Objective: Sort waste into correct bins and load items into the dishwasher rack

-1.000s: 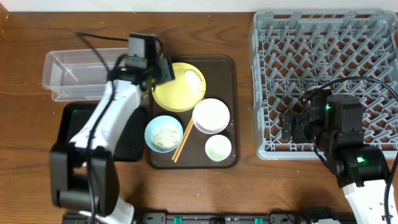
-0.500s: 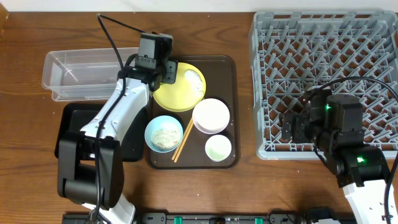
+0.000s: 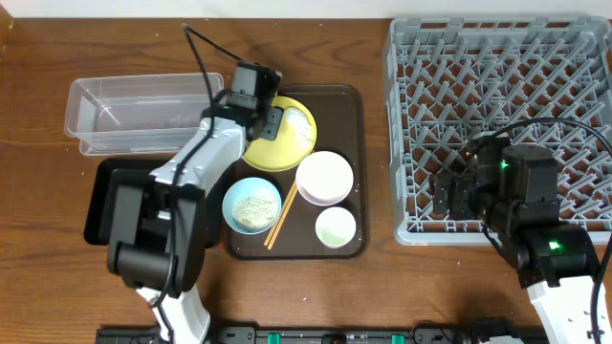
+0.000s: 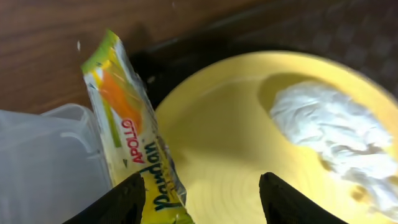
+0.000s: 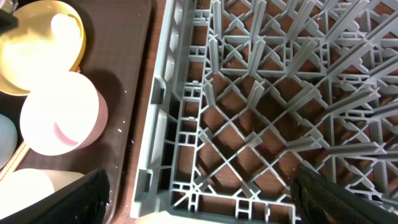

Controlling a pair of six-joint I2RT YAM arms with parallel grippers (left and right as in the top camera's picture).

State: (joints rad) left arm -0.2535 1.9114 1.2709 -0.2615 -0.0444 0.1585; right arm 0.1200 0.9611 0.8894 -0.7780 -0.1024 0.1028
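Note:
My left gripper (image 3: pixel 266 122) hangs open over the left part of the round yellow plate (image 3: pixel 287 143). In the left wrist view the green-and-yellow snack wrapper (image 4: pixel 127 124) lies over the plate's (image 4: pixel 249 168) left edge, its lower end just inside my left finger, with the jaws (image 4: pixel 204 182) wide apart. The crumpled white tissue (image 4: pixel 329 134) sits on the plate's far right. My right gripper (image 3: pixel 449 196) is open and empty above the front-left corner of the grey dishwasher rack (image 3: pixel 507 105); the rack's lattice (image 5: pixel 261 124) fills the right wrist view.
The dark brown tray (image 3: pixel 354 100) also holds a white bowl (image 3: pixel 323 178), a light blue bowl with crumbs (image 3: pixel 252 204), a pale cup (image 3: pixel 336 227) and chopsticks (image 3: pixel 280 216). The clear tub (image 3: pixel 124 115) and black tray (image 3: pixel 110 191) lie to the left.
My left arm has come down lower over the yellow plate. The right arm has not moved.

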